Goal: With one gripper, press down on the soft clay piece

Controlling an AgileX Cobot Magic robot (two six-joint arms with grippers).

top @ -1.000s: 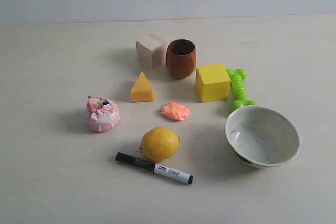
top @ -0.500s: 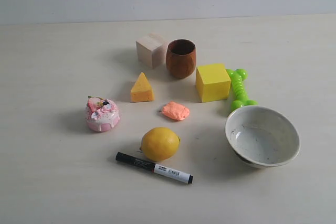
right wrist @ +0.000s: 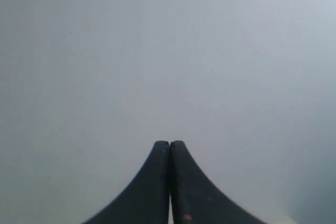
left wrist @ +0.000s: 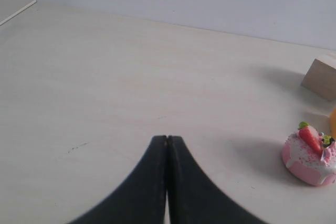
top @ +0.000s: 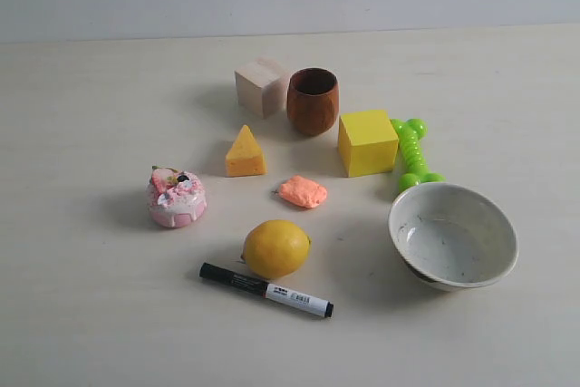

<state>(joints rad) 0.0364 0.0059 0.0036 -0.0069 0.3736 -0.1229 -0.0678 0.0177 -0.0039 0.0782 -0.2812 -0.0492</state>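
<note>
The soft clay piece (top: 303, 191), a small salmon-orange lump, lies on the table between the cheese-like wedge (top: 245, 152) and the lemon (top: 276, 248). Neither arm shows in the exterior view. In the left wrist view my left gripper (left wrist: 167, 139) is shut with nothing in it, above bare table, and the pink frosted cake toy (left wrist: 311, 154) lies off to one side of it. My right gripper (right wrist: 169, 144) is also shut and empty, facing a plain grey surface. The clay is out of both wrist views.
Around the clay stand a yellow cube (top: 367, 142), a brown wooden cup (top: 313, 101), a pale wooden block (top: 262, 86), a green toy bone (top: 411, 153), a white bowl (top: 452, 236) and a black-and-white marker (top: 265, 289). The pink cake toy (top: 177, 197) sits at the left.
</note>
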